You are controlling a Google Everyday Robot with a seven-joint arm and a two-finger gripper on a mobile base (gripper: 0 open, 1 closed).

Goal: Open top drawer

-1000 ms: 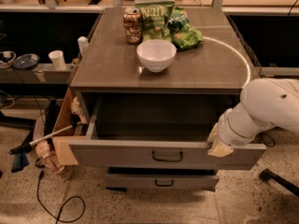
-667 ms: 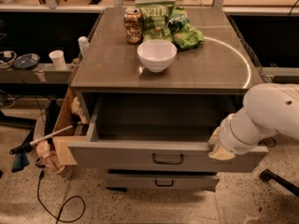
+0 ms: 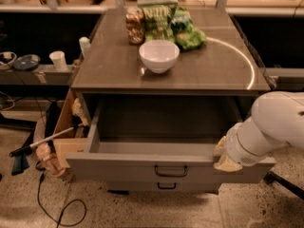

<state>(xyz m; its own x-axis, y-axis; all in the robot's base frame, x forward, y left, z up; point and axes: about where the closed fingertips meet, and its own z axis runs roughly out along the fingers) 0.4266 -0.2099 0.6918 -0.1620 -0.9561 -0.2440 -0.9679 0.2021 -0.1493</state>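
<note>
The top drawer is pulled far out from under the grey counter, its deep grey interior open to view and bare. Its small black loop handle sits at the centre of the wide front. Below it a narrower drawer front with its own handle is closed. My gripper is at the right end of the top drawer's front edge, at the rim, on the end of my white arm that comes in from the right.
On the counter stand a white bowl, a can and green snack bags. A cardboard box with a stick stands left of the drawer. A cable lies on the floor. A white cup sits on the left shelf.
The drawer front has come a little further out toward the camera. My arm has shifted slightly toward the camera and right with it.
</note>
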